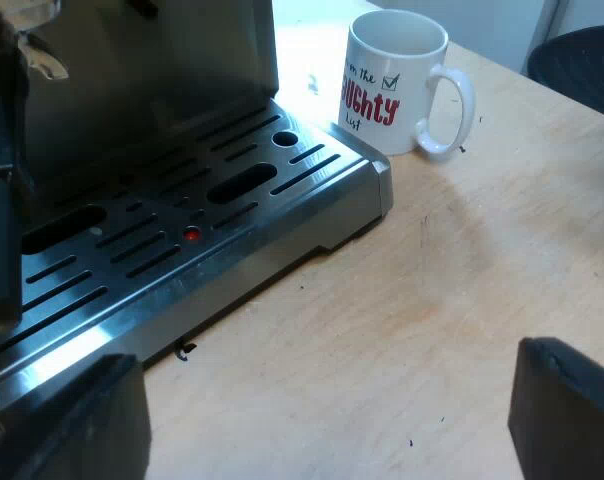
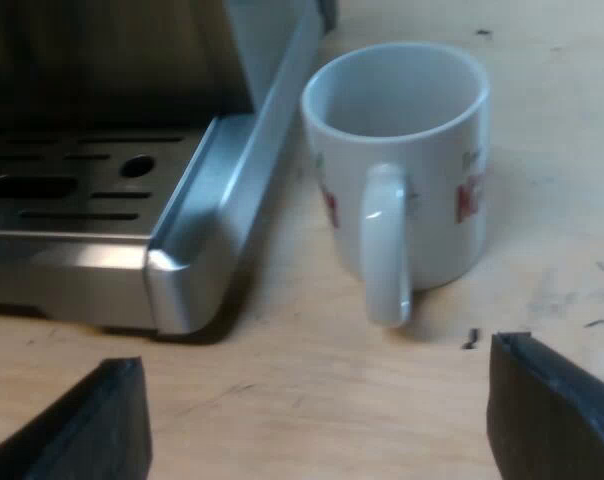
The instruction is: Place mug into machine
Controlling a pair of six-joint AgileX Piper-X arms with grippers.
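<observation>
Mug [image 1: 394, 75] marked "ughty list", beside machine [image 1: 312, 210]

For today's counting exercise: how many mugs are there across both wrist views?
1. The same white mug stands upright on the wooden table, beside the corner of the machine's drip tray, not on it. More could be hidden behind the machine.

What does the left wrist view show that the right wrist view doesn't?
Left wrist view adds: the printed side of the mug, in red and black lettering, a red dot among the slots of the drip tray, and something dark past the table. Right wrist view adds: the handle turned toward the camera and a look into the mug, which seems empty. Both: the white mug standing on the wooden table beside the tray's corner, not yet on it, and an open gripper, the left gripper and the right gripper.
</observation>
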